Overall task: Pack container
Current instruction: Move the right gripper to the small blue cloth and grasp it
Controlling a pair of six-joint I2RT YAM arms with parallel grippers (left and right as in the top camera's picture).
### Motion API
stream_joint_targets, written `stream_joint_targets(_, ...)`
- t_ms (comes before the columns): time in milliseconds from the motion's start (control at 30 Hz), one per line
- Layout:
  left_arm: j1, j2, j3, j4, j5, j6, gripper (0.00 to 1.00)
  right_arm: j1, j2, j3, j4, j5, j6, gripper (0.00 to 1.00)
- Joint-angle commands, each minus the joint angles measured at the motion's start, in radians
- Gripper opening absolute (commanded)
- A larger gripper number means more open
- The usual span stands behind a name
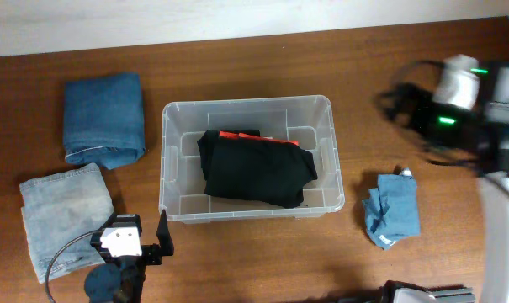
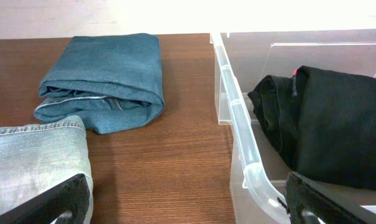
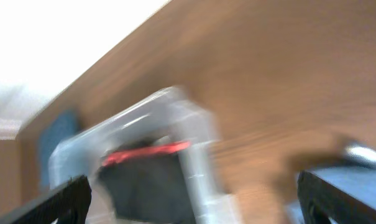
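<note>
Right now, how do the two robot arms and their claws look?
The left arm is black, with a white wrist block, a blue round joint and a grey looping cable. The right arm, blurred, is black and white with green lights. The left claw and right claw have black fingers.

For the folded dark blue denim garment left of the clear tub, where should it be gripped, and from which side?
Probably the thick rounded fold on the folded dark blue denim garment, its edge nearest the left tool. Come from above with the jaws spanning that fold: all layers meet there, so it should lift as one bundle.
</note>
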Motion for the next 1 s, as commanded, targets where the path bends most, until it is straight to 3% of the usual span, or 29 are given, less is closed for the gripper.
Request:
stream_joint_targets(0,-0.001,-0.003,-0.013,-0.002,0.0,0.016,1.0,-0.218,0.031,-0.018,-0.056,-0.001,-0.098,0.99)
stream_joint_targets(100,-0.001,-0.003,-0.013,-0.002,0.0,0.016,1.0,-0.37,0.094,-0.085,-0.09,-0.002,-0.134,0.99)
stream_joint_targets(267,-0.001,-0.003,-0.013,-0.002,0.0,0.016,1.0,-0.46,0.206,-0.253,-0.049,-0.002,-0.135,0.99)
stream_joint_targets(467,-0.001,-0.003,-0.013,-0.002,0.0,0.016,1.0,-0.463,0.328,-0.474,0.123,-0.047,-0.199,0.99)
stream_joint_targets(700,-0.001,-0.003,-0.013,-0.002,0.0,0.016,1.0,-0.426,0.348,-0.669,0.32,-0.182,-0.242,0.97)
stream_joint_targets(800,-0.001,-0.003,-0.013,-0.002,0.0,0.016,1.0,-0.414,0.348,-0.737,0.383,-0.188,-0.242,0.89)
stream_joint_targets(867,-0.001,-0.003,-0.013,-0.002,0.0,0.016,1.0,-0.41,0.348,-0.774,0.425,-0.185,-0.242,0.74)
stream_joint_targets(933,-0.001,-0.003,-0.013,-0.002,0.0,0.016,1.0,-0.41,0.348,-0.791,0.439,-0.185,-0.242,0.55)
stream_joint_targets(967,-0.001,-0.003,-0.013,-0.002,0.0,0.016,1.0,-0.41,0.348,-0.791,0.438,-0.185,-0.243,0.39)
